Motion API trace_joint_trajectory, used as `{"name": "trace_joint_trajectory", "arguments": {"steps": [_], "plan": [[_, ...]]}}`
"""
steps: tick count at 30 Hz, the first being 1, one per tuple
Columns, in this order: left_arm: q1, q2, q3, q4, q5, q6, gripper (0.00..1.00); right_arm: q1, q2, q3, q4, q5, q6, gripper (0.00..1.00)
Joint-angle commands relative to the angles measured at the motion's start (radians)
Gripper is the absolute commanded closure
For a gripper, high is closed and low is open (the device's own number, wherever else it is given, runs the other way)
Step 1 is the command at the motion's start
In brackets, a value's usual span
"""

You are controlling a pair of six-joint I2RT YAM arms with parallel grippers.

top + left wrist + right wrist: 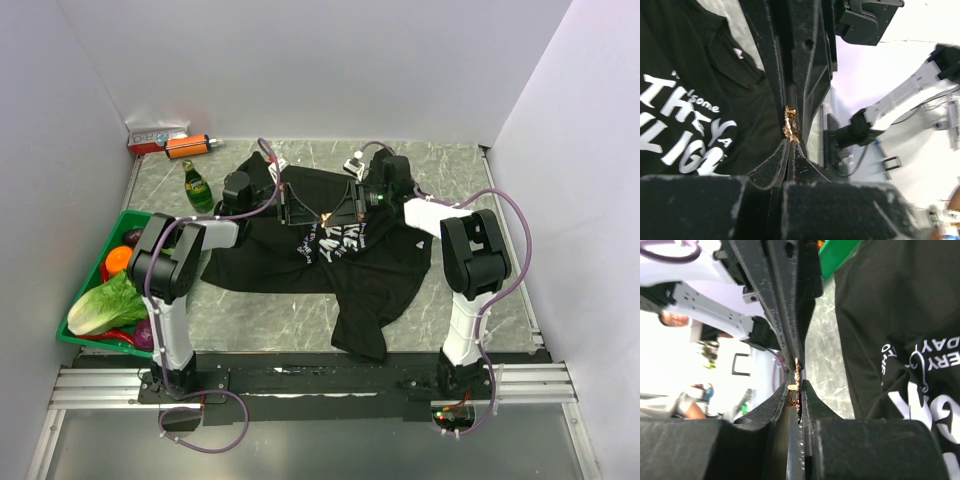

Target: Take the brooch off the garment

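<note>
The garment (330,262), a black T-shirt with white lettering, lies spread on the marble table, and it also shows in the wrist views (690,100) (900,315). The brooch (323,215) is a small gold piece held above the shirt's chest, between the two grippers. My right gripper (797,386) is shut on the brooch (799,395), whose flat plate and pin clasp sit between its fingertips. My left gripper (791,143) is shut, its tips pressed together at the end of the brooch (789,122). They pinch the brooch, not the cloth under it.
A green tray (128,214) of vegetables stands at the left edge. A green bottle (197,187) lies beside it, with an orange object (190,146) and a red-and-white box (155,137) at the back left. White walls close in the table.
</note>
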Motion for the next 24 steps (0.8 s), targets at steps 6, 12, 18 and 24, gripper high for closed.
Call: {"name": "trace_joint_trajectory", "arguments": {"steps": [6,12,18,24], "plan": [[-0.016,-0.173,0.027,-0.191,-0.042,0.254,0.99,-0.065,0.019,-0.031,0.232,0.056,0.218,0.79],[-0.016,-0.164,0.030,-0.261,-0.052,0.297,0.94,-0.050,0.026,0.011,0.258,-0.011,0.178,0.96],[-0.010,-0.124,0.045,-0.223,-0.077,0.224,0.62,-0.033,0.022,0.051,0.216,-0.076,0.109,0.98],[-0.007,-0.078,0.064,-0.117,-0.062,0.123,0.57,-0.022,0.032,0.079,0.200,-0.089,0.085,0.97]]}}
